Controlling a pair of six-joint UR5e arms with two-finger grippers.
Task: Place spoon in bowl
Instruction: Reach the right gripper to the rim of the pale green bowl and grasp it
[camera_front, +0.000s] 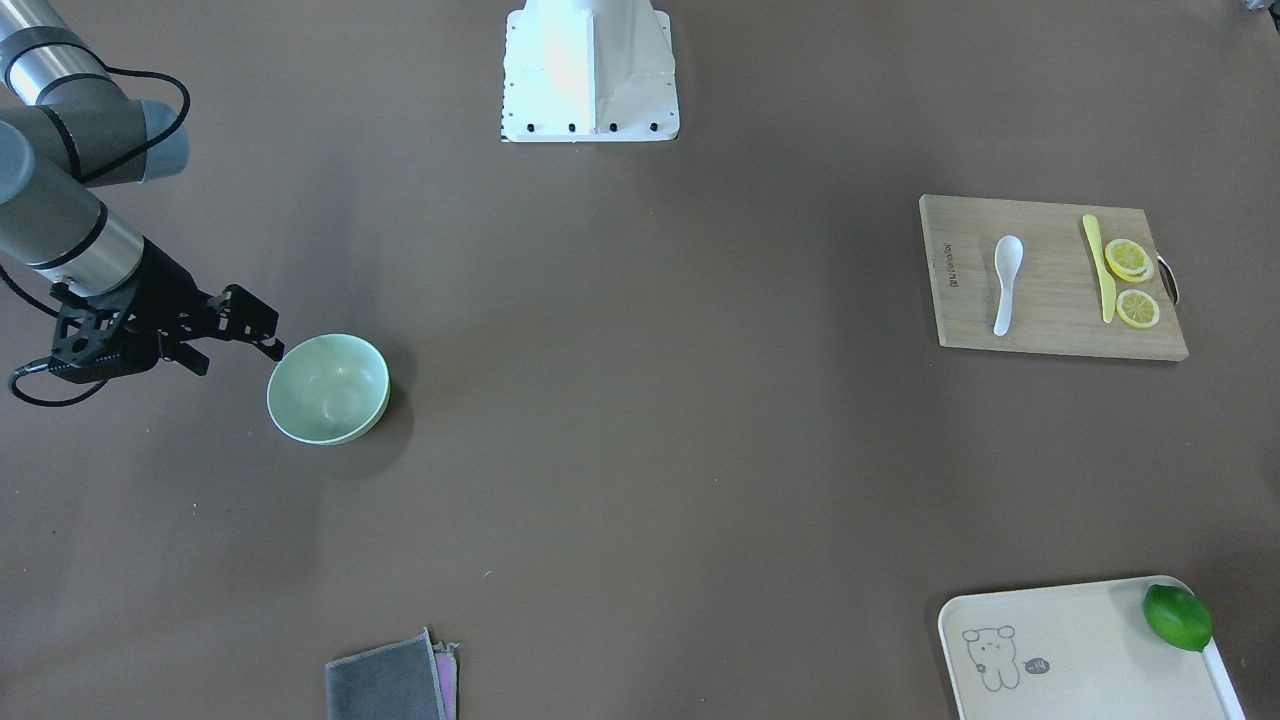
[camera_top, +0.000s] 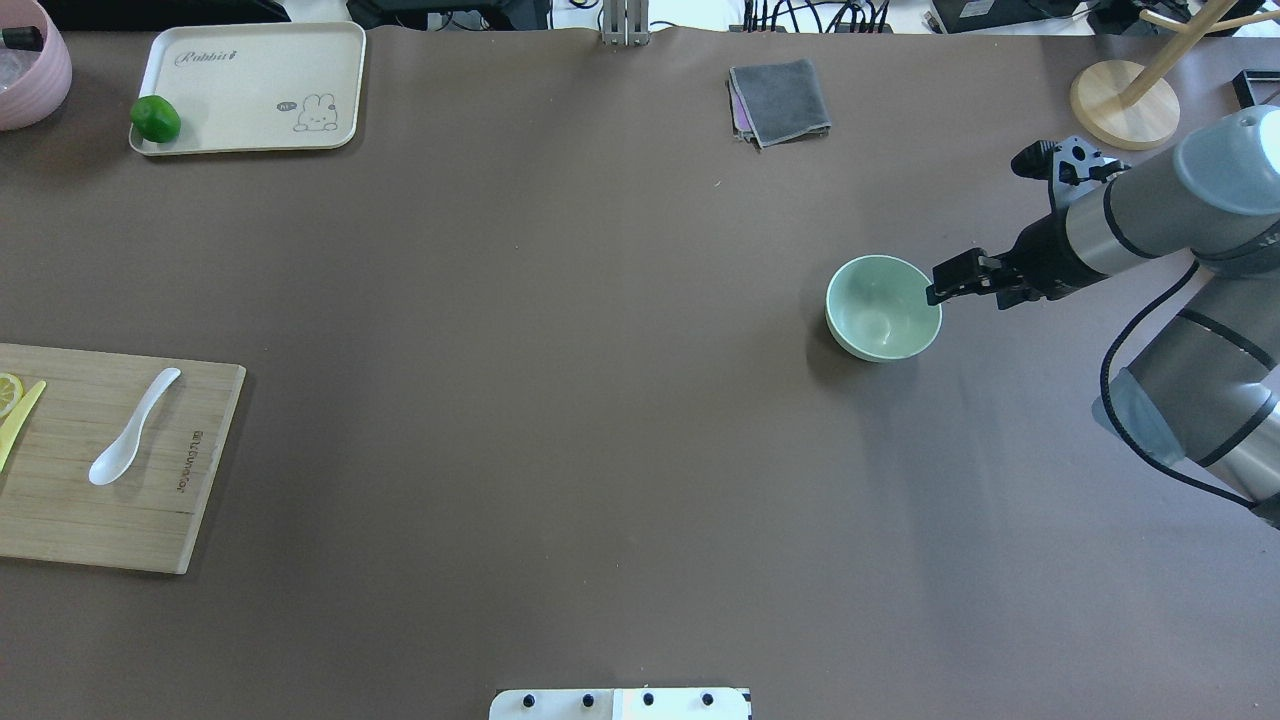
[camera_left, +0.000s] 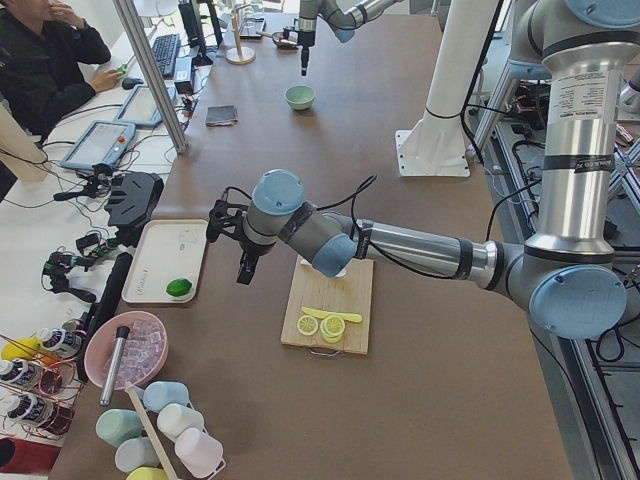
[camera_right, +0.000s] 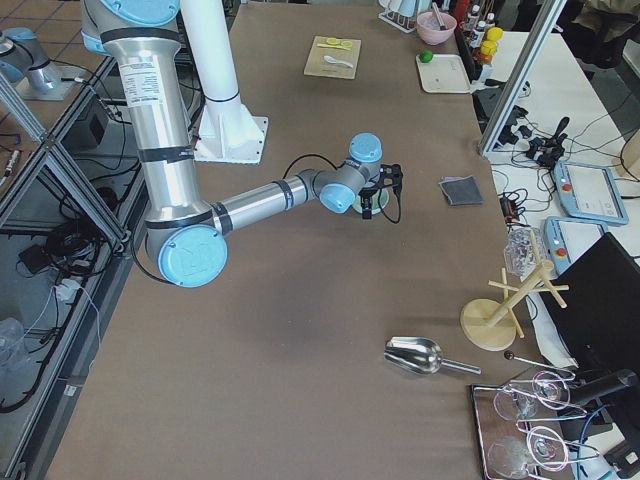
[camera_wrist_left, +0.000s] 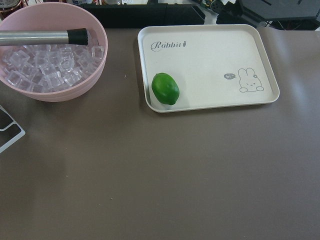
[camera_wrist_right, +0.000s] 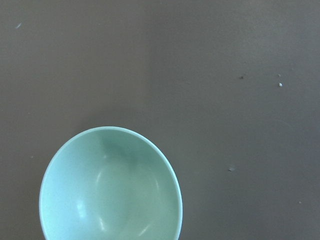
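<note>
Right arm stretches low with the right end effector at the bowl rim, the left end effector hangs near the tray, both open and empty, and the spoon lies on the board.

Bowl pale mint green; spoon white — tray cream, rabbit print; lime green; table brown.
</note>
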